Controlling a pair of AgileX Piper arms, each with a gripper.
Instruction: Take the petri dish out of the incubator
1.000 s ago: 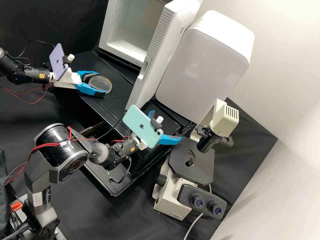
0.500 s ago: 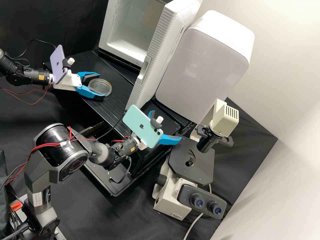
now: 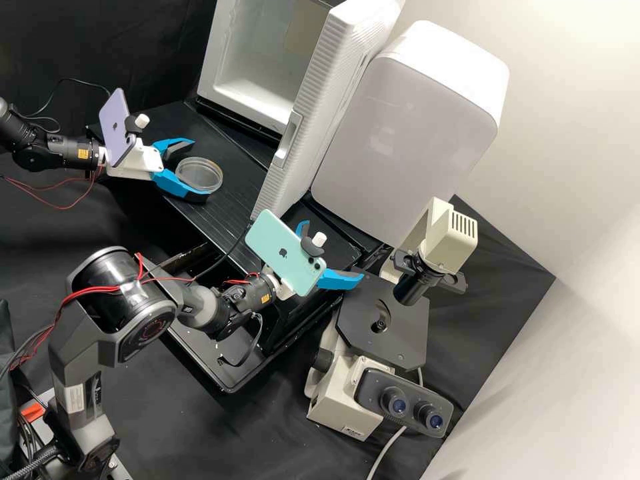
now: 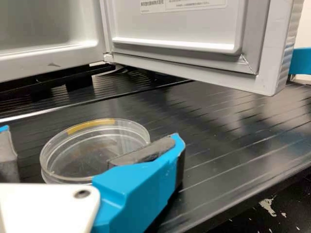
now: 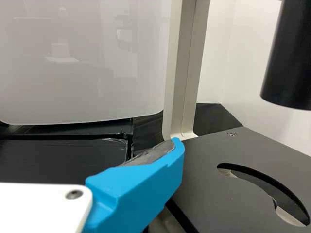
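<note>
White box incubator (image 3: 257, 60), door open toward the black ribbed tabletop (image 3: 227, 213); its door label (image 4: 182, 4) is too small to read. Right hand (image 3: 328, 257), blue fingers apart and empty, is parked by the black microscope stage (image 5: 252, 160). Left hand (image 3: 192, 167), fingers apart, straddles the clear round plastic petri dish (image 4: 95, 148). The dish rests on the tabletop outside the incubator, likely for release. Its yellow rim strip shows no legible writing.
</note>
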